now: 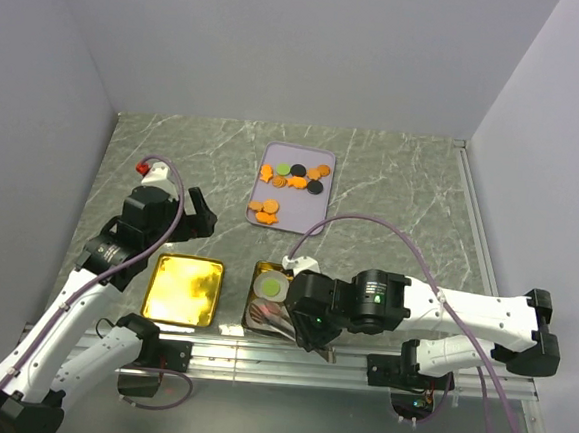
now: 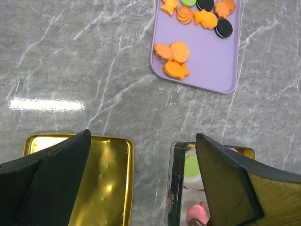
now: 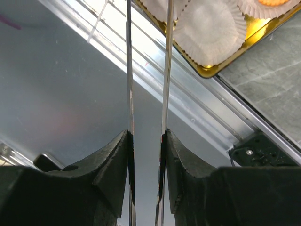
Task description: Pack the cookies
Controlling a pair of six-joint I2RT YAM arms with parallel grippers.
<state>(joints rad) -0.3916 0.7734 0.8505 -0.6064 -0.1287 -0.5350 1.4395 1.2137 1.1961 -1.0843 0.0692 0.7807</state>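
Note:
The cookies (image 1: 297, 175) lie on a lilac tray (image 1: 270, 156) at the middle back; a small orange group (image 2: 173, 59) sits at its near left corner. An open gold tin (image 1: 257, 274) near the front holds white paper cups (image 3: 211, 28), one with a green cookie (image 2: 191, 165) and one with a pink cookie (image 2: 195, 214). My right gripper (image 3: 146, 134) is over the tin's near end (image 1: 306, 328), shut on metal tongs (image 3: 129, 70) whose blades point at the cups. My left gripper (image 2: 143, 136) (image 1: 201, 215) hangs open above the table, left of the tray.
A gold lid (image 1: 183, 288) lies flat left of the tin, under my left gripper's left finger (image 2: 61, 165). An aluminium rail (image 3: 207, 117) runs along the table's near edge below the right gripper. Grey walls close in the back and both sides.

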